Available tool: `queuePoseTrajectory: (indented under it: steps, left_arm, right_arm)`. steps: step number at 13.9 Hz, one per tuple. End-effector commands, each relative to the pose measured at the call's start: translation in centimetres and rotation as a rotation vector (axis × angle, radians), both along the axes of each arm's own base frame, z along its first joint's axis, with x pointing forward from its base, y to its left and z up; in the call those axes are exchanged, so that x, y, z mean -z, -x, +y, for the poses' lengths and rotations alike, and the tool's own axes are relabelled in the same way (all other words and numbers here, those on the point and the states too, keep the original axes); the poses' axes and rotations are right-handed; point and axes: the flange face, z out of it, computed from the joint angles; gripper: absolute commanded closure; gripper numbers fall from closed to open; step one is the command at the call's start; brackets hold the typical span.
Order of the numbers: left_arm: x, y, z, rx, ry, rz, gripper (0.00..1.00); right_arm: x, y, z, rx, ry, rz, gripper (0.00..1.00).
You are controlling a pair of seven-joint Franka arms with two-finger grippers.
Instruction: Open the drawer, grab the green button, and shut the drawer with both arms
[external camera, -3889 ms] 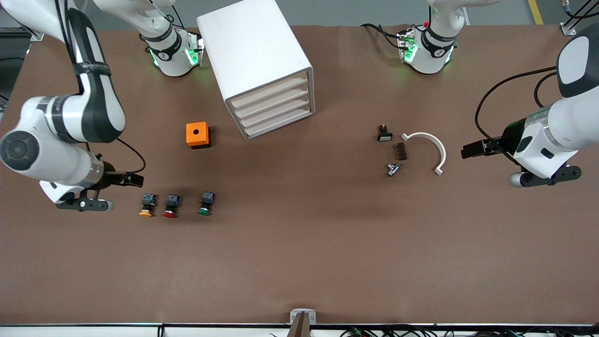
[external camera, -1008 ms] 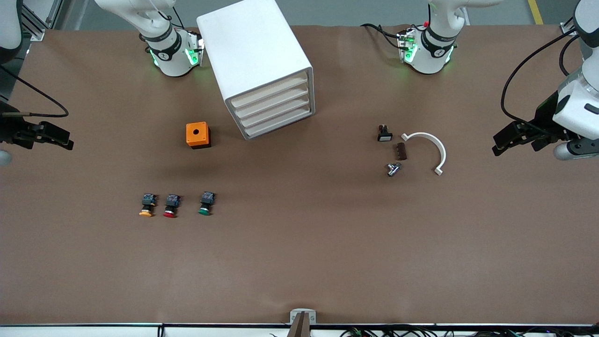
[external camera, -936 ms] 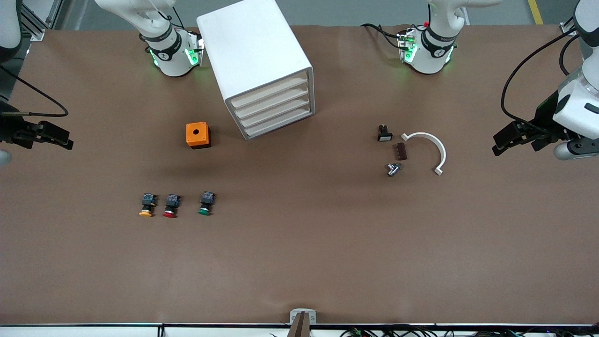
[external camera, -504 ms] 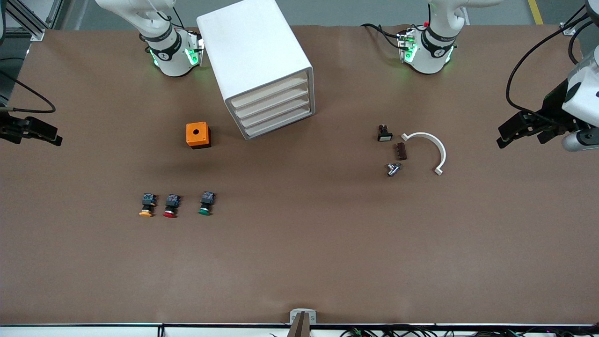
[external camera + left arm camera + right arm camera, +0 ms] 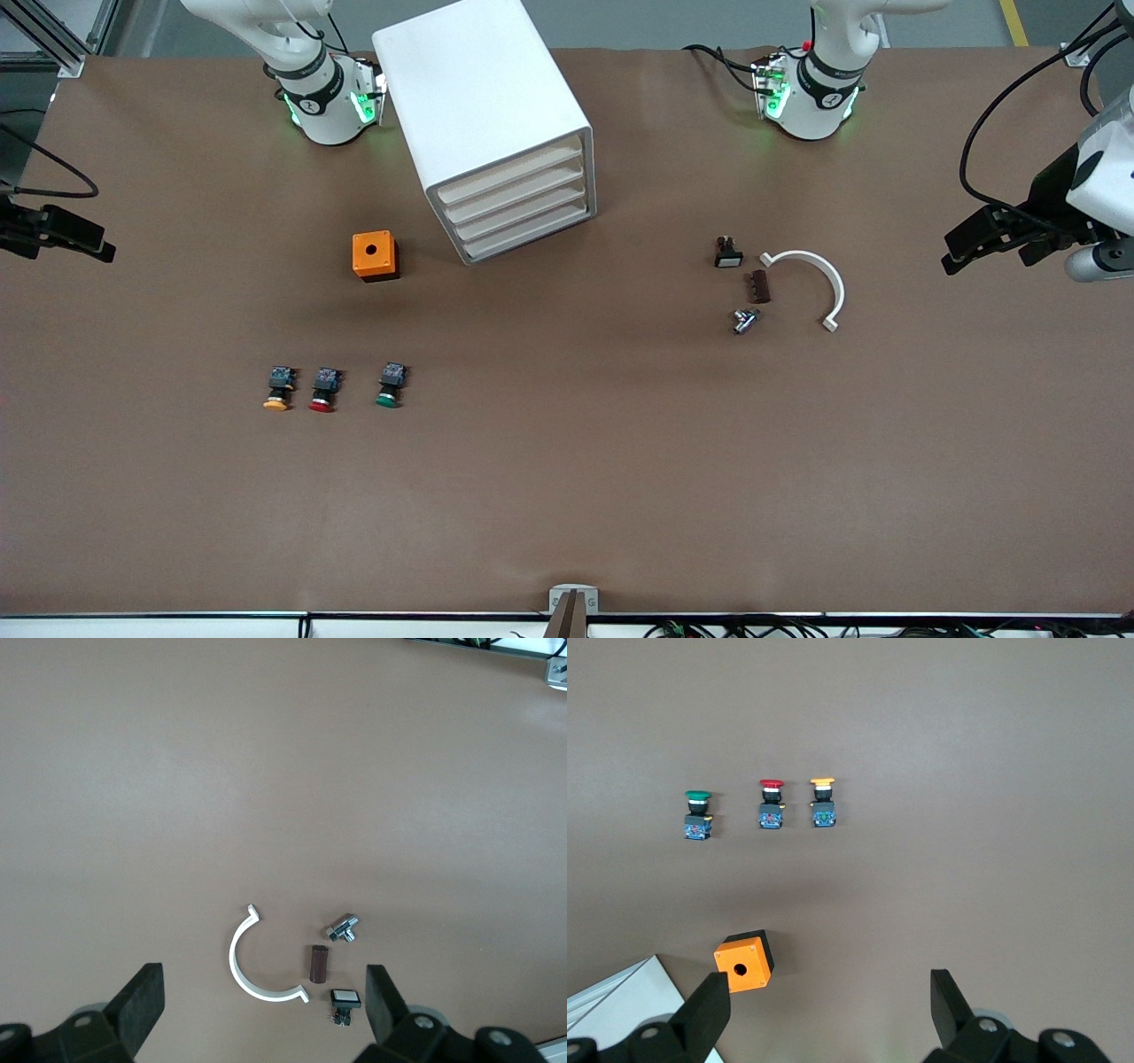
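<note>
The white cabinet (image 5: 483, 97) stands between the two arm bases. All four cream drawers are pushed in; the third drawer down (image 5: 524, 221) is shut. The green button (image 5: 389, 386) lies on the table nearer the camera than the orange box, beside a red button (image 5: 324, 390) and a yellow button (image 5: 279, 390). It also shows in the right wrist view (image 5: 697, 813). My right gripper (image 5: 99, 249) hangs open and empty over the right arm's end of the table; in its wrist view (image 5: 828, 1005) its jaws stand wide. My left gripper (image 5: 953, 259) is open and empty over the left arm's end (image 5: 261, 1005).
An orange box with a hole (image 5: 375, 255) sits beside the cabinet, toward the right arm's end. A white curved piece (image 5: 819, 283), a brown block (image 5: 760, 286), a metal fitting (image 5: 744, 320) and a small black switch (image 5: 728, 253) lie toward the left arm's end.
Both arms have pulled away from the table's middle toward its ends and risen. The right gripper has left the spot beside the yellow button. The objects have not moved.
</note>
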Motion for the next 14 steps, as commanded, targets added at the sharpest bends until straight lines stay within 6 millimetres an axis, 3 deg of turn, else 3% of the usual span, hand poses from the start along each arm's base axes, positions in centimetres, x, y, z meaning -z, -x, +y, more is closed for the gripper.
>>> queuePoseTrajectory:
  steps: [1,7,14]
  left_arm:
    - [-0.3,0.2,0.0,0.008,-0.005,0.022,0.0]
    - [0.2,1.9,-0.1,0.015,-0.011,0.084,0.0]
    - [0.2,1.9,0.0,0.012,-0.013,0.084,0.0]
  right_arm:
    - [-2.0,1.3,0.9,-0.031,0.024,-0.024,0.0]
    - [-2.5,2.1,0.1,-0.076,0.028,-0.023,0.0]
    - [-2.0,4.3,0.6,-0.081,0.018,-0.007,0.0]
